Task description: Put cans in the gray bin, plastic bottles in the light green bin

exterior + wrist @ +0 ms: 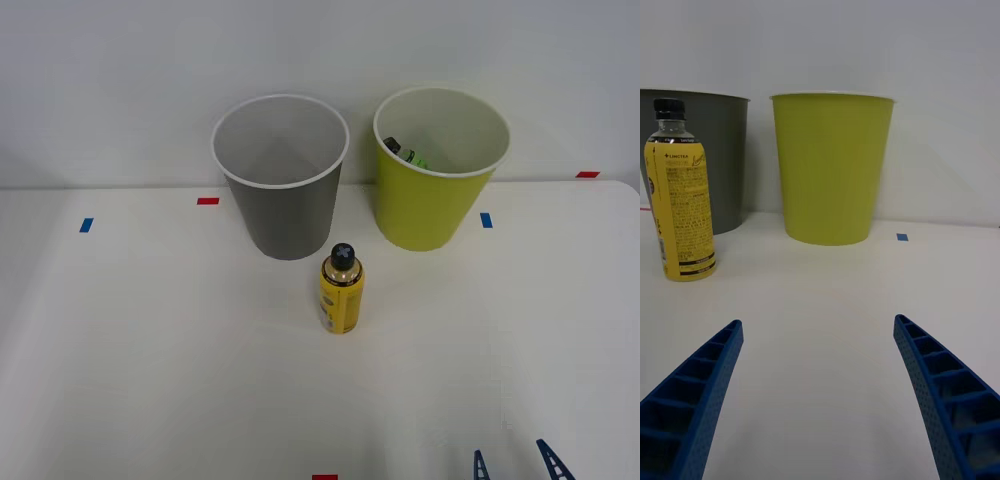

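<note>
Right tool (516, 466) sits spread wide and gripping nothing at the desk's (150, 360) near edge, only its blue tips poking in. The yellow bottle (341, 290) stands upright just before the gray bin (283, 205), bare desk between it and the tool. Something green and dark lies half-hidden inside the light green bin (430, 205).

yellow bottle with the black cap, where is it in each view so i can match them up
Front view: the yellow bottle stands upright on the table near the middle, just in front of the gray bin.
Right wrist view: the bottle is by the picture's left edge, upright, the gray bin behind it.
Shared landmark: the light green bin.
</note>
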